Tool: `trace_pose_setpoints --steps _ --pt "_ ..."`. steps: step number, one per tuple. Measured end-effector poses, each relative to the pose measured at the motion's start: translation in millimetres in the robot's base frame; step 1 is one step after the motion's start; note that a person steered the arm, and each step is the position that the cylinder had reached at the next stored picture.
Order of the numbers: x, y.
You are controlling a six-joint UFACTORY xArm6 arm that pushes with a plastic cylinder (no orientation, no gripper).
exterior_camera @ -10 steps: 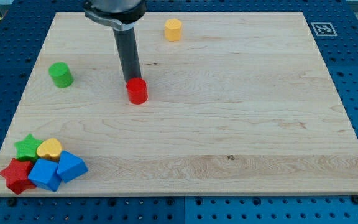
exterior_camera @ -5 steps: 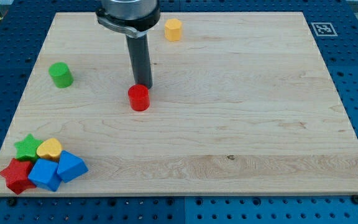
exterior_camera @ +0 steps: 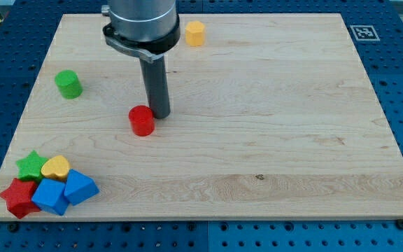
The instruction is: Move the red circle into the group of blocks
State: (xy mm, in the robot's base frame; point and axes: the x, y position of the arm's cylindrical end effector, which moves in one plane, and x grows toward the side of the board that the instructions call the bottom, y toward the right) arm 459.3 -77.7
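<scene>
just left of my tip (exterior_camera: 160,115) and a touch lower in the view sits the red circle (exterior_camera: 142,120), its upper right edge touching or all but touching the rod's end; i cannot tell which. the circle lies a little left of the counter's middle, in the upper half of the wooden counter (exterior_camera: 271,126). there is no hand on this arm to be open or closed, only the straight dark rod, and it grips nothing.

the group of blocks is well apart from the circle, down in the counter's bottom left corner: a green star (exterior_camera: 31,166), a yellow heart (exterior_camera: 56,168), a red star (exterior_camera: 19,197), a blue cube-like block (exterior_camera: 50,196) and a blue wedge-like block (exterior_camera: 80,187), all packed close together. between the circle and that group the wood is bare. a green cylinder (exterior_camera: 68,84) stands near the left edge, up and left of the circle. a yellow hexagonal block (exterior_camera: 195,33) stands near the top edge, to the right of the arm's body.

the rod stands upright, hanging from a dark round collar near the view's top.
</scene>
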Motion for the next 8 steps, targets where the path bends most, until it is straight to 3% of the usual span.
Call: trace_pose_setpoints --steps 8 --pt "56 -68"
